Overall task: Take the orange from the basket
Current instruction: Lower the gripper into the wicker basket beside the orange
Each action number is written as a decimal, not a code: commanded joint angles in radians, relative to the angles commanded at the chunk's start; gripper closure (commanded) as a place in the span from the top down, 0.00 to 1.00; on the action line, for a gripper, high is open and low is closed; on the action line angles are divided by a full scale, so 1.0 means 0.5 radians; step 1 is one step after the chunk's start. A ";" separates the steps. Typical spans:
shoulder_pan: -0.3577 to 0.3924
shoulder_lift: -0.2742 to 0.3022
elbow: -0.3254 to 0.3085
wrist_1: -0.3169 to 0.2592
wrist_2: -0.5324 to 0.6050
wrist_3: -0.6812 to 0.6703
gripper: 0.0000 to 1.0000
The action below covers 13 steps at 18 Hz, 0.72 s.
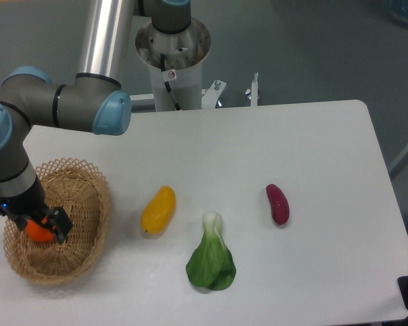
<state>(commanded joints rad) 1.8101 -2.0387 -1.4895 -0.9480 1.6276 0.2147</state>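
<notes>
The tan woven basket (88, 204) sits at the table's left front. Over it, my gripper (37, 227) reaches down from the arm above, its black fingers above the small bright orange (36, 233). Only part of the orange shows beneath the gripper body. The fingers look open above the fruit, which lies low in the basket near its left side.
A yellow-orange oblong fruit (158, 210) lies just right of the basket. A green leafy vegetable (211, 263) lies near the front middle, and a purple oblong vegetable (277, 204) further right. The arm's base column (173, 47) stands behind the table's back edge.
</notes>
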 joint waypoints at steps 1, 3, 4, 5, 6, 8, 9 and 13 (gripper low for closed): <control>0.000 0.000 -0.006 0.003 0.012 0.012 1.00; 0.003 0.003 -0.006 0.003 0.031 0.019 1.00; 0.006 0.003 -0.003 0.003 0.031 0.019 1.00; 0.021 0.006 -0.009 0.000 0.028 0.019 1.00; 0.028 0.015 -0.012 0.000 0.031 0.019 1.00; 0.028 0.015 -0.018 0.000 0.031 0.019 1.00; 0.028 0.018 -0.018 -0.003 0.031 0.037 1.00; 0.025 0.049 -0.086 -0.009 0.067 0.184 1.00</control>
<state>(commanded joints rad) 1.8224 -2.0142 -1.5323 -0.9526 1.6612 0.3066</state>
